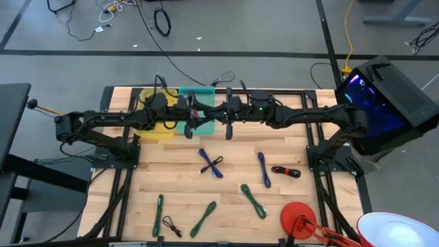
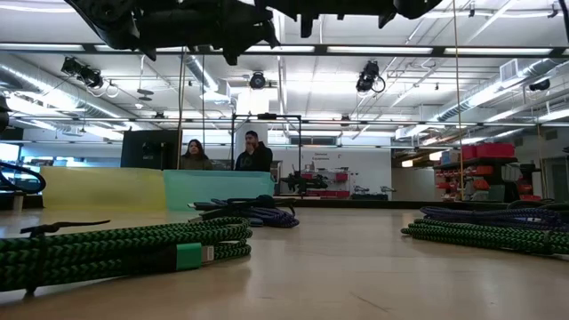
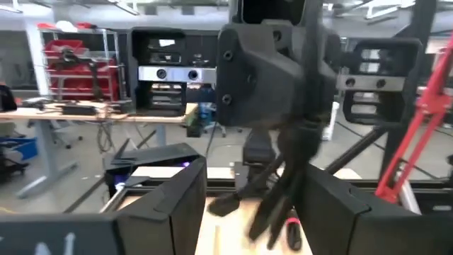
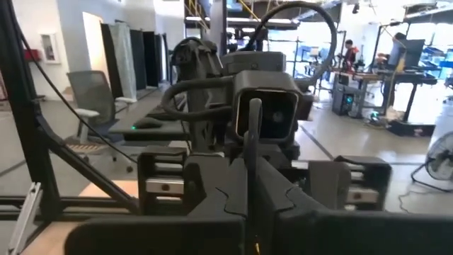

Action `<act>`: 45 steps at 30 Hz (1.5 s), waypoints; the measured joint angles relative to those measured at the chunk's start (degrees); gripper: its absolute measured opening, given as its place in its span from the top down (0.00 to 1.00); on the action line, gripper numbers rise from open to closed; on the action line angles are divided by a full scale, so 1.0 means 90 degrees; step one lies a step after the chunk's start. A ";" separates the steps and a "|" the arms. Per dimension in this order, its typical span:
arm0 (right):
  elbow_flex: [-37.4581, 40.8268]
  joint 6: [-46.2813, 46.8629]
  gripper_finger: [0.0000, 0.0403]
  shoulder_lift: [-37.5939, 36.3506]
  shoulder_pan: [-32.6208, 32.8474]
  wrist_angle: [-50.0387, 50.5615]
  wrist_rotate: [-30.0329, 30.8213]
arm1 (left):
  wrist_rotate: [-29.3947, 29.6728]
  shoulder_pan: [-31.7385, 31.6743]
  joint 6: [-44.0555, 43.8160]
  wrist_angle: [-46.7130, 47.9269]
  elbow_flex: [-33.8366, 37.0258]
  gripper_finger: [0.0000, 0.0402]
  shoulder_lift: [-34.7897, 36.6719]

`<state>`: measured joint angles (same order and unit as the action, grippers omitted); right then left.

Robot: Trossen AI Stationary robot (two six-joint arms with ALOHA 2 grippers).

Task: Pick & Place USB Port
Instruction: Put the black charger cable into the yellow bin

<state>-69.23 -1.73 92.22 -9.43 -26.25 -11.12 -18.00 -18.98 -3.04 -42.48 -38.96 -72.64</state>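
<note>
My two grippers face each other, level, high over the yellow bin (image 1: 152,116) and the teal bin (image 1: 199,103) at the table's far edge. My right gripper (image 4: 249,170) (image 1: 221,118) is shut on a black cable (image 3: 283,191), whose bundle hangs below it. My left gripper (image 3: 253,173) (image 1: 200,116) stands open; its fingers flank the hanging cable from a short way off and touch nothing. My right gripper pinches the black cable between its two shut fingers, which lie level and point toward the table's left. A thin stub of the cable (image 4: 251,124) sticks up above the fingers. The rest hangs slack below them in several strands (image 3: 272,212), clear of the table.
Loose cables lie on the wood: blue ones (image 1: 211,165) (image 1: 264,169), a black and red one (image 1: 286,171), green ones (image 1: 252,200) (image 1: 204,218) (image 1: 158,213) and a small black one (image 1: 171,225). A red lamp base (image 1: 298,215) stands near right. Two people sit beyond the table (image 2: 222,156).
</note>
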 joint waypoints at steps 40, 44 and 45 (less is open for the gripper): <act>0.0005 0.0643 0.55 -0.0094 -0.1035 0.1838 0.0293 | 0.4075 -0.0748 -0.0877 0.6808 -0.0002 0.94 0.2351; 0.0005 0.0646 0.56 -0.0094 -0.1053 0.2156 0.0442 | 0.5048 -0.0724 -0.1341 0.8246 0.0000 0.94 0.3073; 0.0005 0.0648 0.57 -0.0094 -0.1049 0.2248 0.0446 | 0.5192 -0.0727 -0.1467 0.8575 0.0000 0.94 0.3235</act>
<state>-69.19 4.11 91.37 -18.87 -6.01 -7.11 28.73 -25.52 -16.24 34.70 -38.96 -43.52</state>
